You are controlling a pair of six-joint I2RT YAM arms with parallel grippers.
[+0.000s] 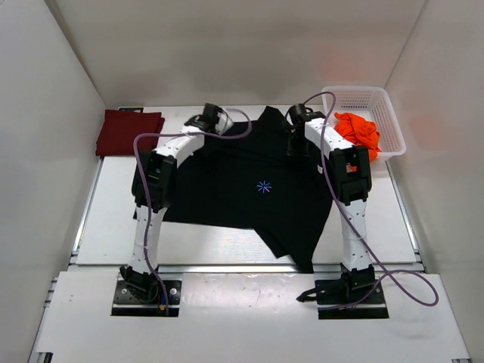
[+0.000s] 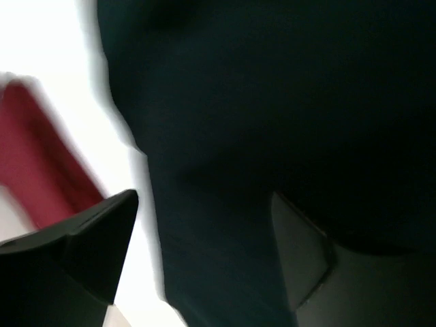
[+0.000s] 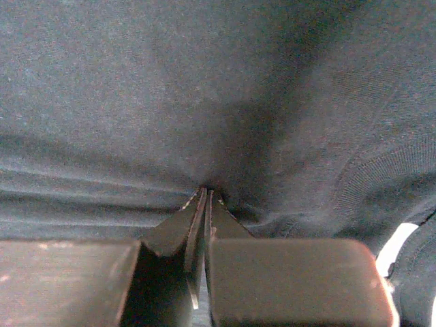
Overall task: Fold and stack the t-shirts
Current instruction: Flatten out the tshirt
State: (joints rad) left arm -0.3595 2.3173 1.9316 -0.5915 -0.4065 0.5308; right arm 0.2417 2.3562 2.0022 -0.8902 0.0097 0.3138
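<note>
The black t-shirt (image 1: 249, 189) lies spread, a little wrinkled, over the middle of the table (image 1: 113, 219). The maroon t-shirt (image 1: 128, 132) lies folded at the far left. The orange t-shirt (image 1: 357, 130) is bunched in the basket (image 1: 382, 102). The right gripper (image 3: 206, 194) is closed and pinches the black cloth. The left gripper (image 2: 203, 204) stands wide over the black shirt's left edge.

Black t-shirt (image 2: 272, 102) is filling the gap between the parted jaws of the left gripper (image 2: 204, 204) and spreading ahead of them. A strip of bare table (image 2: 54, 34) is lying open just off their left side, with the maroon t-shirt (image 2: 34, 163) blocking the way beyond it. The same black cloth is bunching up against the closed, pinching jaws of the right gripper (image 3: 206, 194). The white basket (image 1: 393, 121), holding the orange t-shirt (image 1: 357, 130), is standing off to their right.
</note>
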